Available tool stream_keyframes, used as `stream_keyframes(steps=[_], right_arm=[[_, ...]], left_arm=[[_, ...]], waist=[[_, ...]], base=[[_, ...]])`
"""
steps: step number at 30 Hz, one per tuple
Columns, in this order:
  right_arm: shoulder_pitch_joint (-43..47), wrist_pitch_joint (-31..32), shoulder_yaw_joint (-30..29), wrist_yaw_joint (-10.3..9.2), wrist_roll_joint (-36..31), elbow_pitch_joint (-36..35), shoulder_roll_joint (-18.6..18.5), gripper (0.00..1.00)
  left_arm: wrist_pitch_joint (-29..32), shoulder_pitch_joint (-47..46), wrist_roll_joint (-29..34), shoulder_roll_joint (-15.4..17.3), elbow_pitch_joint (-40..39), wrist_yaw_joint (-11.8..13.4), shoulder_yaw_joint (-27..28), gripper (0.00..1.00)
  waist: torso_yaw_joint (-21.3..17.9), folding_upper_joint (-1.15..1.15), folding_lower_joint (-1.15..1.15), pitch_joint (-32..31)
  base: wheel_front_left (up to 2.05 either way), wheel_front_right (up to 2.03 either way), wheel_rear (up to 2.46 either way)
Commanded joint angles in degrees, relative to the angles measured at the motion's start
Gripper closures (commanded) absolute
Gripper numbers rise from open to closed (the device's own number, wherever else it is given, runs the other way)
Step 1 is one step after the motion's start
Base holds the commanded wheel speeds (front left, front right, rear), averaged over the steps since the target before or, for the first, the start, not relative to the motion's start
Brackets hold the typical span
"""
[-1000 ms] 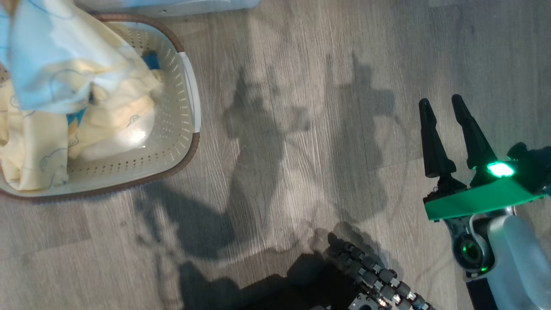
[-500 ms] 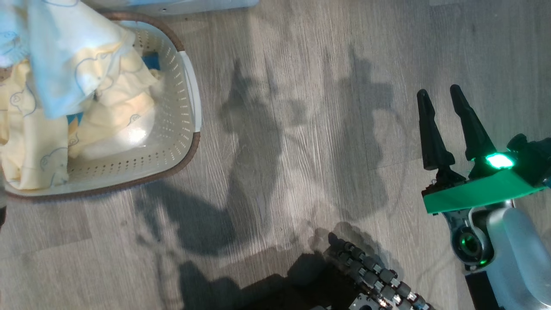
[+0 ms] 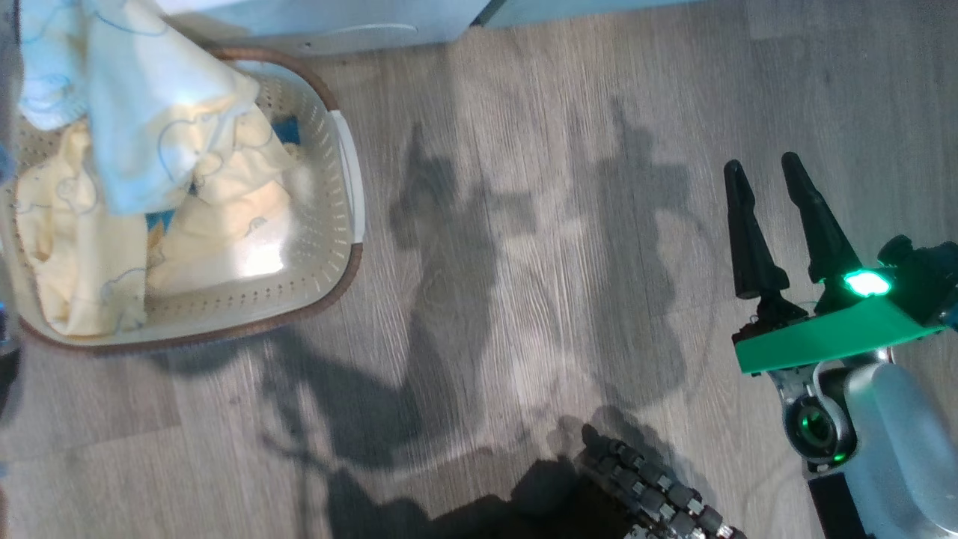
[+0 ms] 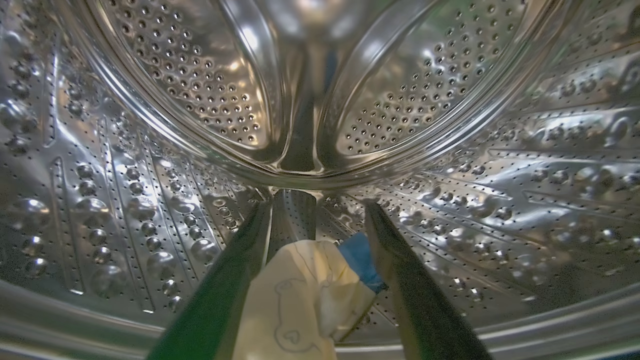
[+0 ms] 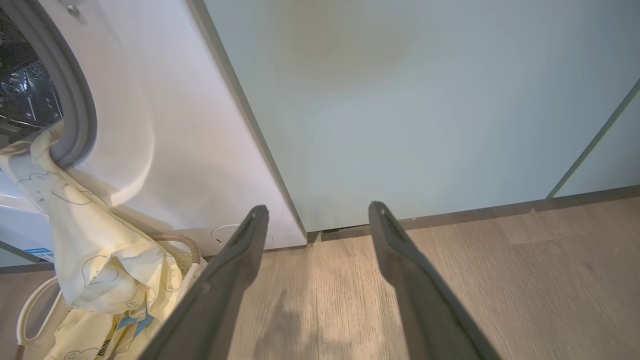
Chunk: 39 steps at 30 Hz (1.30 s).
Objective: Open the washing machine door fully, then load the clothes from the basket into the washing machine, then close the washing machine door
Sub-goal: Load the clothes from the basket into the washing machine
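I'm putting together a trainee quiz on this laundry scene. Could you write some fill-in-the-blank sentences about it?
1. Inside the washing machine, the left gripper points at the perforated steel ____.
2. The right gripper has its jaws ____ above the wooden floor.
3. A pale yellow cloth hangs from the washing machine's opening toward the ____.
Missing words: drum; open; basket.

There is one basket [image 3: 329,247], one washing machine [image 5: 165,125] with one steel drum [image 4: 200,75], and two pale teal cabinet doors [image 5: 400,100]. The left gripper [image 4: 317,205] and the right gripper [image 3: 763,162] make two, each with two fingers [image 3: 748,232]. The clothes [image 3: 150,150] lie bunched: perhaps three pieces, hard to separate.
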Motion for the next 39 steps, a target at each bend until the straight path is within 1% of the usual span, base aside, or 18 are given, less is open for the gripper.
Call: stream_keyframes(steps=[1, 5, 10, 18, 23, 34, 35, 39], right_arm=[[1.9, -0.5, 0.3, 0.25, -0.4, -1.1, -0.2, 0.0], [2.5, -0.5, 0.2, 0.25, -0.7, -0.8, -0.2, 0.0], [3.5, -0.5, -0.2, 0.25, -0.9, -0.3, -0.4, 0.0], [5.9, -0.5, -1.2, 0.25, -1.1, 0.3, -1.8, 0.0], [7.8, -0.5, -2.0, 0.25, -1.1, 0.4, -2.7, 0.0], [12.8, -0.5, -4.3, 0.25, -1.2, 0.1, -4.1, 0.0], [13.5, -0.5, -4.5, 0.25, -1.2, 0.0, -4.2, 0.0], [15.0, -0.5, -5.0, 0.25, -1.3, -0.2, -4.5, 0.0]], left_arm=[[0.3, -0.9, -0.5, 0.8, -1.3, -0.3, -0.4, 0.0], [0.7, 1.6, -1.4, -0.3, -0.6, -0.8, -0.4, 0.0], [-0.8, 6.5, -2.5, -1.6, -0.3, -2.5, -0.5, 0.0], [-2.5, 15.4, -4.8, -4.1, -0.1, -4.0, 0.2, 0.0], [-2.9, 21.0, -5.9, -4.6, -0.9, -5.3, 0.3, 0.0], [-2.9, 39.6, -8.2, -6.2, -16.2, -6.5, 2.4, 0.0], [-2.9, 43.1, -8.7, -6.5, -19.2, -6.6, 3.1, 0.0], [-2.9, 50.5, -8.4, -7.1, -25.3, -6.8, 3.4, 0.0]], waist=[[0.4, 0.0, 0.0, -1.1], [1.2, 0.0, 0.0, -3.7], [2.5, 0.0, 0.0, -7.8], [5.4, 0.0, 0.0, -14.6], [6.8, 0.0, 0.0, -18.7], [9.9, 0.0, 0.0, -26.6], [10.4, 0.0, 0.0, -27.7], [11.3, 0.0, 0.0, -29.8]], base=[[0.0, 0.0, 0.0], [0.0, 0.0, 0.0], [0.0, 0.0, 0.0], [0.0, 0.0, 0.0], [0.0, 0.0, 0.0], [0.0, 0.0, 0.0], [0.0, 0.0, 0.0], [0.0, 0.0, 0.0]])
